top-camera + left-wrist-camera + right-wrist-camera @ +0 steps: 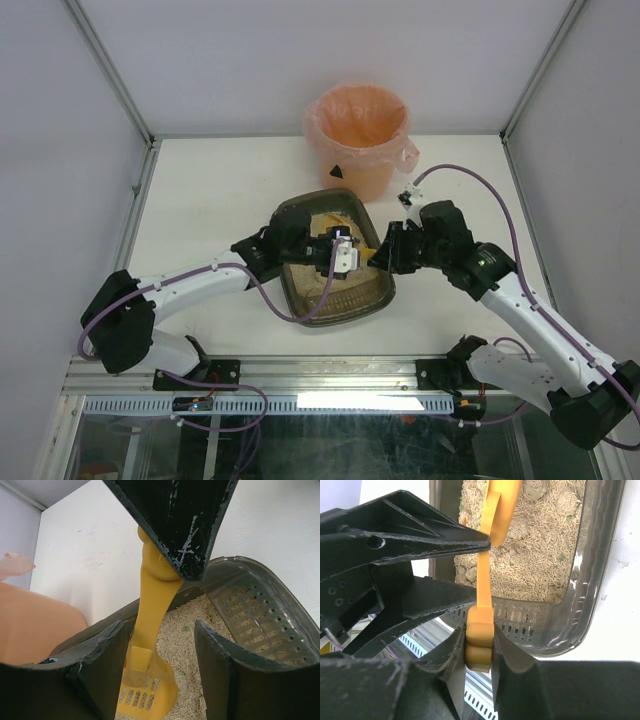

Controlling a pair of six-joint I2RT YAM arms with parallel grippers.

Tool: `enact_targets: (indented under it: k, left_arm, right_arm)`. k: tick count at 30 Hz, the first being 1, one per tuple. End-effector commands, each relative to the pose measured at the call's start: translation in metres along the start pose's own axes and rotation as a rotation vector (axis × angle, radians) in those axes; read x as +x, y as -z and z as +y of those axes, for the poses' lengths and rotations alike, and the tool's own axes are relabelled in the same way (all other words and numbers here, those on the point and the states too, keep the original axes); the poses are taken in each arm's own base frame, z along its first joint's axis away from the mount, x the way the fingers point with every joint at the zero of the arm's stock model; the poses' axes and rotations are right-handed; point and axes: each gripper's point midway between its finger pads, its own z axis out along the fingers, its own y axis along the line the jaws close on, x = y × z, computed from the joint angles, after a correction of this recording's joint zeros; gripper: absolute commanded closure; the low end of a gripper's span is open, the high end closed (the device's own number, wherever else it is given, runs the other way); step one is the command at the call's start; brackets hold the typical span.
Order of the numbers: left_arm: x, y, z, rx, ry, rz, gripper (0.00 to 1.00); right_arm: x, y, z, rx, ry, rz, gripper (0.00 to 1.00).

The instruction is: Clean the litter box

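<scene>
Yellow scoop (155, 595): its handle end is pinched tight between my right fingers (520, 670). My left fingers (95, 660) stand spread on either side of the handle, over the beige litter. The litter box (345, 312) sits mid-worktop (210, 200), just in front of the orange bucket (358, 125).

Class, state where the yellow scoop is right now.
Top view: the scoop is at the litter box's right side, handle pinched by the right gripper.
</scene>
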Motion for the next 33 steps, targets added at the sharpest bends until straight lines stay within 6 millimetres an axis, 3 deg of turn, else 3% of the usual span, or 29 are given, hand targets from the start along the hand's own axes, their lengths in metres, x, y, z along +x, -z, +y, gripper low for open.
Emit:
enact_targets:
  k: [1, 7, 13, 16, 18, 20, 27, 33]
  left_arm:
    - [-0.027, -0.005, 0.023, -0.049, -0.087, -0.067, 0.45]
    - [-0.008, -0.016, 0.027, -0.059, -0.090, -0.018, 0.51]
    - [-0.003, -0.022, 0.031, -0.068, -0.085, -0.004, 0.63]
    - [-0.005, -0.022, 0.034, -0.078, -0.082, -0.005, 0.74]
    - [-0.008, -0.022, 0.037, -0.090, -0.073, -0.009, 0.90]
    - [-0.012, -0.020, 0.039, -0.105, -0.063, -0.023, 1.00]
    - [-0.022, -0.016, 0.046, -0.150, -0.016, -0.055, 1.00]
    - [-0.021, -0.015, 0.054, -0.202, 0.039, -0.057, 1.00]
  right_arm:
    - [-0.019, 0.015, 0.020, -0.067, 0.037, -0.052, 1.00]
    - [-0.017, 0.021, 0.026, -0.089, 0.047, -0.036, 1.00]
    - [-0.015, 0.026, 0.028, -0.097, 0.055, -0.027, 1.00]
    - [-0.018, 0.028, 0.026, -0.081, 0.055, -0.041, 1.00]
    - [-0.021, 0.028, 0.022, -0.059, 0.056, -0.061, 0.98]
    - [-0.028, 0.029, 0.018, -0.030, 0.055, -0.095, 0.91]
    - [-0.061, 0.037, 0.014, 0.019, 0.051, -0.268, 0.55]
    - [-0.086, 0.037, 0.018, -0.016, 0.001, -0.429, 0.47]
